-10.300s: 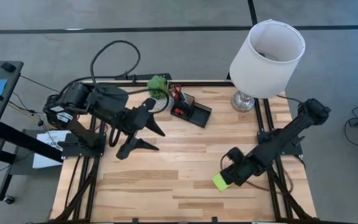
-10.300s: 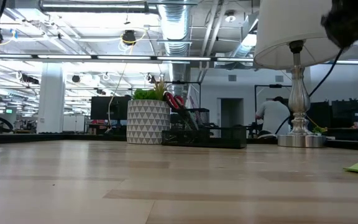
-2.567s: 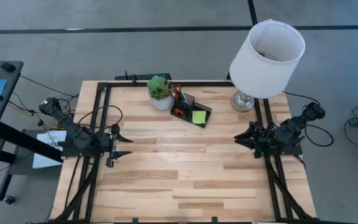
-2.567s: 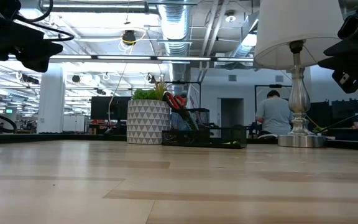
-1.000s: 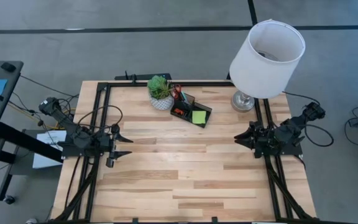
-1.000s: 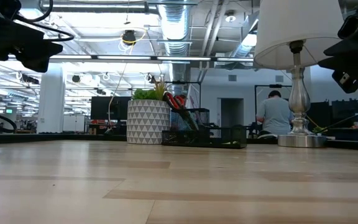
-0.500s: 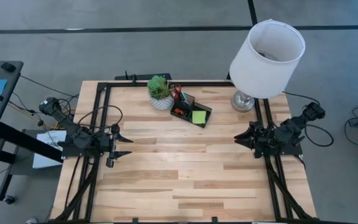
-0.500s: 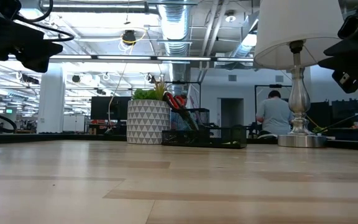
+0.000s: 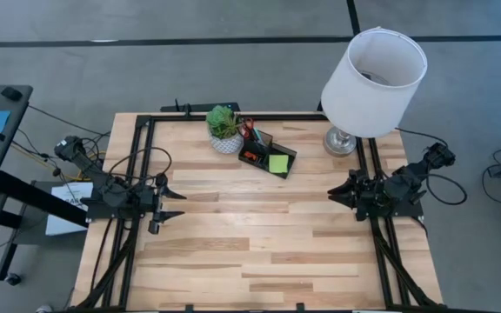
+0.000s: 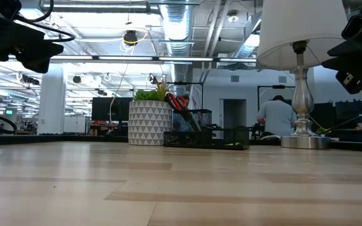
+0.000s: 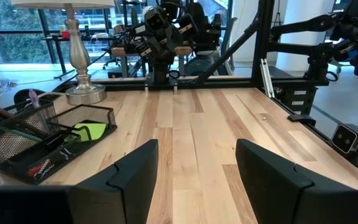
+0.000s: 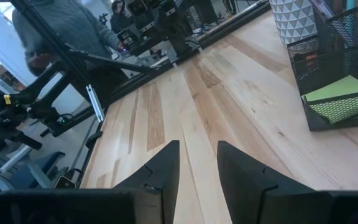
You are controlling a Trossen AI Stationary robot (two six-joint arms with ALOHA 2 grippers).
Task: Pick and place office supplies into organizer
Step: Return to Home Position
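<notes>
While edge-side — left gripper (image 9: 171,204), right gripper (image 9: 337,189)

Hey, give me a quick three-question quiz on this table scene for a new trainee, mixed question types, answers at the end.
1. True or false: the green sticky-note pad lies in the low tray of the black organizer.
2. Which stands right beside the organizer? A) stapler B) plant pot C) mug
3. Fill in: the left claw and right claw are both ___, holding nothing.
Key: 1 true; 2 B; 3 open.
</notes>
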